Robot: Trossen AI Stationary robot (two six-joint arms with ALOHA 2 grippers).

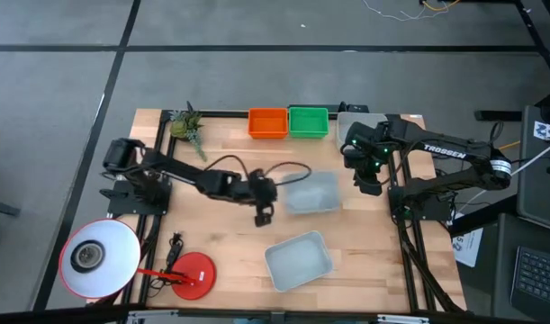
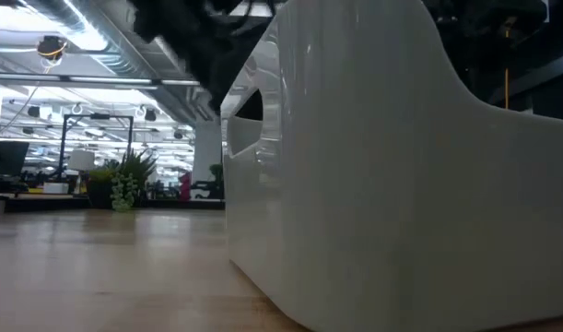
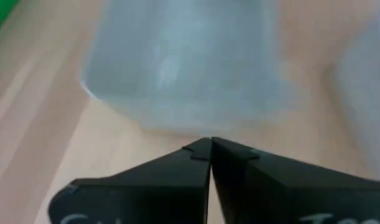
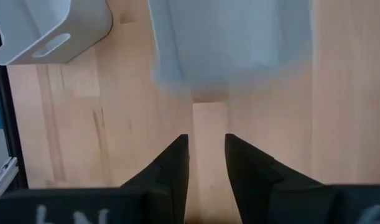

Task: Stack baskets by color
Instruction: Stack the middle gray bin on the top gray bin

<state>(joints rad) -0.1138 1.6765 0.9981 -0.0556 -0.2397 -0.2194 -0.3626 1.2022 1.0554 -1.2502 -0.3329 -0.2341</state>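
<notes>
At the table's far edge an orange basket and a green basket stand side by side. One pale grey basket sits on its bottom mid-table, another nearer the front edge, filling the low view. A third pale grey basket shows partly under the right arm at the far right. My left gripper is shut, its tips just short of the middle basket, touching nothing. My right gripper hangs open above bare wood, beside two pale baskets.
A small green plant stands at the far left corner. A red round lamp base with a white lamp head and a black cable lies at the near left. Bare wood lies between the lamp and the near basket.
</notes>
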